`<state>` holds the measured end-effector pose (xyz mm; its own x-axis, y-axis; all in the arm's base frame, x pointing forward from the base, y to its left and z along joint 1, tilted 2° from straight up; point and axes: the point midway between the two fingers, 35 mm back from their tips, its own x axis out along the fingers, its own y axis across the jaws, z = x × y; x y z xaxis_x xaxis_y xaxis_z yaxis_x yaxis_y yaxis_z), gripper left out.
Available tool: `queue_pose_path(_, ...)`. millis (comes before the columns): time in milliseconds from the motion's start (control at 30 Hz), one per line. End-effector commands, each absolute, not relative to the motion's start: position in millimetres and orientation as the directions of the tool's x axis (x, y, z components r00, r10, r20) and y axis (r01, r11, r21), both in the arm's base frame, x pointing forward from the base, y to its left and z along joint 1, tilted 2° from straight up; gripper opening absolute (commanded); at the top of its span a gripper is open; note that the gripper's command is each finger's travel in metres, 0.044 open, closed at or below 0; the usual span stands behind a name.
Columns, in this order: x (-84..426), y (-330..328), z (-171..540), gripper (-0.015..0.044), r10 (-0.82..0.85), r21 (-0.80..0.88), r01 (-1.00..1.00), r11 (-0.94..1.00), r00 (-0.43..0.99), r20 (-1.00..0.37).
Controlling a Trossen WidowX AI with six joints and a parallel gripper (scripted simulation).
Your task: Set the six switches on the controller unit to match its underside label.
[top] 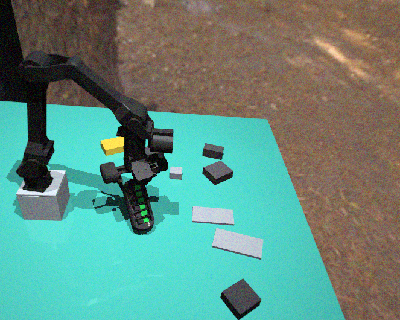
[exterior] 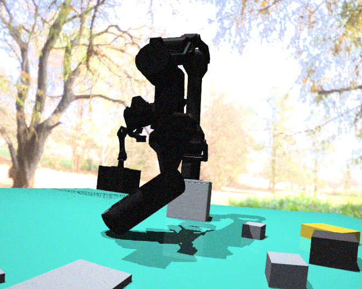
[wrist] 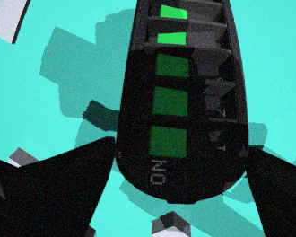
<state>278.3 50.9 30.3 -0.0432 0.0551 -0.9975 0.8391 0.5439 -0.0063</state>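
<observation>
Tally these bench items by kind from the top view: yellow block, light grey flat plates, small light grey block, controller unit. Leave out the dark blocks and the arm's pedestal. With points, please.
Yellow block (top: 112, 145) (exterior: 327, 229): 1
Light grey flat plates (top: 213, 215) (top: 238, 243) (exterior: 75, 275) (wrist: 5, 15): 2
Small light grey block (top: 175, 172) (exterior: 253, 230) (wrist: 22, 157): 1
Controller unit (top: 141, 226) (exterior: 143, 203) (wrist: 203, 186): 1
Total: 5

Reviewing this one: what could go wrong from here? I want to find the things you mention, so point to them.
The unit (top: 133, 210) (exterior: 143, 202) (wrist: 234, 139) is tilted, its far end on the bench (top: 90, 268) (exterior: 34, 211) (wrist: 17, 108). That end could skid as the tilt changes.

The gripper (top: 135, 184) (exterior: 170, 172) (wrist: 183, 151) grips only near one end, so the unit might pivot or slip and drop.

The underside label shows in no view; setting switches now would probably be guesswork.
</observation>
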Motion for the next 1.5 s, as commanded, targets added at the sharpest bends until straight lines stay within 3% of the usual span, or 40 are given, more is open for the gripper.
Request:
queue_pose_path(0, 283.9, 45.4, 31.7, 0.0338, 0.054, -0.004, 0.840, 0.542, -0.039, -0.998)
queue_pose_path(1467, 303.0, 15.5, 45.3, 0.0338, 0.133, -0.004, 0.840, 0.542, -0.090, -0.987)
